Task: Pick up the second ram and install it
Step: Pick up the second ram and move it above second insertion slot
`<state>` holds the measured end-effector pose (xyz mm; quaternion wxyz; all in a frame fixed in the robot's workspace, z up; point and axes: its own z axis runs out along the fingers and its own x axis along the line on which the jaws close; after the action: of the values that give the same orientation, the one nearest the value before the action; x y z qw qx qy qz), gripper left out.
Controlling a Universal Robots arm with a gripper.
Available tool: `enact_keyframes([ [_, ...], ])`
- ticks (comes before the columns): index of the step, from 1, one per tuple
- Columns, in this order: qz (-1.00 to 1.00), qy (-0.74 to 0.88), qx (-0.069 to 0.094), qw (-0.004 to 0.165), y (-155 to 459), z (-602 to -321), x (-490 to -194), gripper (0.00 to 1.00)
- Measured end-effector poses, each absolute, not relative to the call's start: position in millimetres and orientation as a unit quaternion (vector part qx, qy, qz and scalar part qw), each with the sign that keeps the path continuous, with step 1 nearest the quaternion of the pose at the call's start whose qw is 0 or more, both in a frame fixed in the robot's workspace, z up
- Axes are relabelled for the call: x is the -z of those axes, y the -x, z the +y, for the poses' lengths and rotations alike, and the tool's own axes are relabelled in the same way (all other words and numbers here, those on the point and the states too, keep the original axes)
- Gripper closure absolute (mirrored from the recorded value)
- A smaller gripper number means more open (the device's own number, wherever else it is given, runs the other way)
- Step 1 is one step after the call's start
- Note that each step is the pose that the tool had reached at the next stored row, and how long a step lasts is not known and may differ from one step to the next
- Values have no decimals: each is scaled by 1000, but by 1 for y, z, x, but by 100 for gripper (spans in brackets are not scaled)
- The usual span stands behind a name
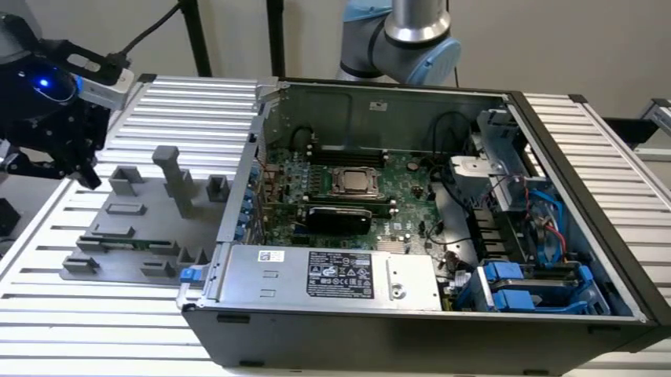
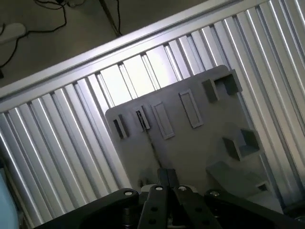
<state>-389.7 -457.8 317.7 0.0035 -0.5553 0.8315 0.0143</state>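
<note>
While the black gripper (image 2: 168, 177) hovers over the grey slotted tray, jaws apparently pressed together, the thin green ram stick (image 1: 134, 244) awaits pickup; grasping needs them spread.

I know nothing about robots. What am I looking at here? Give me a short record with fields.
setting: open computer case on a ribbed metal table
inside the case: green main board with a silver processor socket
holder: grey tray beside the case, on the exterior view's left
memory stick: memory stick, thin and green, lying in the grey tray
gripper: gripper above the tray's edge on the exterior view's left, apart from the memory stick
progress: memory stick not yet picked up
</note>
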Motion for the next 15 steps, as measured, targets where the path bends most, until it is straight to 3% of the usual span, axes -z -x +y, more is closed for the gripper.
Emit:
enact_keyframes([
  [15, 759, 651, 2, 7, 389, -458, -309, 100],
])
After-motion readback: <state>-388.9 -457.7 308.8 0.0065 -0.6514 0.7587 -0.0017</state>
